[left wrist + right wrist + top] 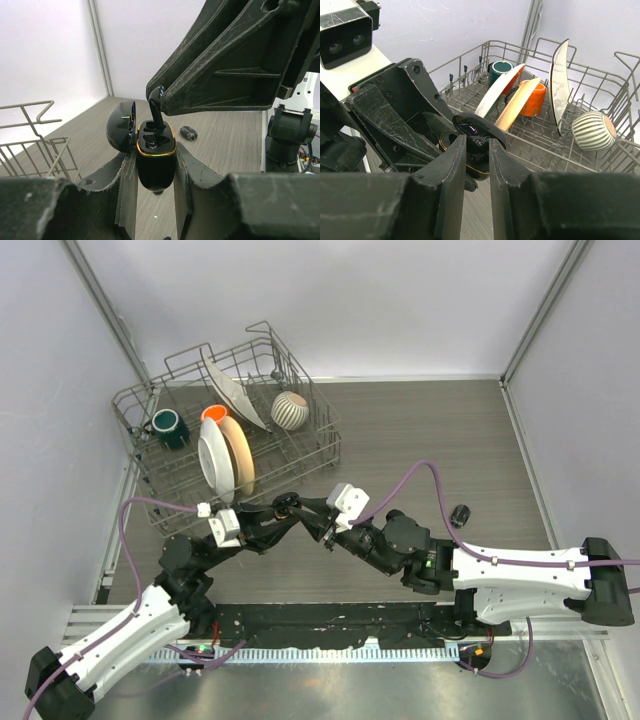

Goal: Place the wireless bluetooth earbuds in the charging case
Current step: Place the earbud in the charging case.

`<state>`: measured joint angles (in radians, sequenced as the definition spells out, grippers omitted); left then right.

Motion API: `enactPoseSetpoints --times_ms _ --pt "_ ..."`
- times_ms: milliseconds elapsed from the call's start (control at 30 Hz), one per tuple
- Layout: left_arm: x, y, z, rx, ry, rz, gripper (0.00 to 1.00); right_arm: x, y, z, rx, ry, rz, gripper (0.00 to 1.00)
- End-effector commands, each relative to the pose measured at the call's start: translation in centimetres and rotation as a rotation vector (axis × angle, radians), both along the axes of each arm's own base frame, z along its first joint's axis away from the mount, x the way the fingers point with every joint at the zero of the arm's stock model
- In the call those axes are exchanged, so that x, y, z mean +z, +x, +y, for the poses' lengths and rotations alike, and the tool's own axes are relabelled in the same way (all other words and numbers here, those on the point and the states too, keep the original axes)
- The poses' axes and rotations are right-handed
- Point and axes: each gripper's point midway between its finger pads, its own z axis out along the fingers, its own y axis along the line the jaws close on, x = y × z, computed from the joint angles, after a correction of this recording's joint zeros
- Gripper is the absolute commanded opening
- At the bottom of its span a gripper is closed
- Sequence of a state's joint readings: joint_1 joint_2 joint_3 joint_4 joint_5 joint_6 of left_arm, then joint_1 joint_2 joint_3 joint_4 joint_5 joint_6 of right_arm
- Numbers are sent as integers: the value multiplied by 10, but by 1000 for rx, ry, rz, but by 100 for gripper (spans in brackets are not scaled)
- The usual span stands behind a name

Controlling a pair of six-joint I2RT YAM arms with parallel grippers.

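Left fingers (200,172) above grey wood-grain table (430,430), white walls (400,300) behind

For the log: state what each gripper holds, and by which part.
Left gripper clamps the open charging case by its lower body's sides. Right gripper pinches an earbud by its top, stem in the case.

The left arm (150,618) reached toward one o'clock, the right arm (520,580) toward ten. The left fingers (107,182) gripped tight and the right fingers (452,175) pinched narrowly, tips meeting.
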<state>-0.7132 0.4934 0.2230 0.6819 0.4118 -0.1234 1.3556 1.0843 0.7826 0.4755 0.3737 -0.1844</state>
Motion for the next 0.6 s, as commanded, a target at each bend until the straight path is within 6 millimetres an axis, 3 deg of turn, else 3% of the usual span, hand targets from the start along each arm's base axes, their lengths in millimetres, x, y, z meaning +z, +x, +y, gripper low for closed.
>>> enactPoseSetpoints --times_ms 0,567 --pt "36 -8 8 6 -90 -104 0 24 9 -11 -70 47 -38 1" --pt "33 -8 3 -15 -73 -100 0 31 8 -9 -60 77 -38 1"
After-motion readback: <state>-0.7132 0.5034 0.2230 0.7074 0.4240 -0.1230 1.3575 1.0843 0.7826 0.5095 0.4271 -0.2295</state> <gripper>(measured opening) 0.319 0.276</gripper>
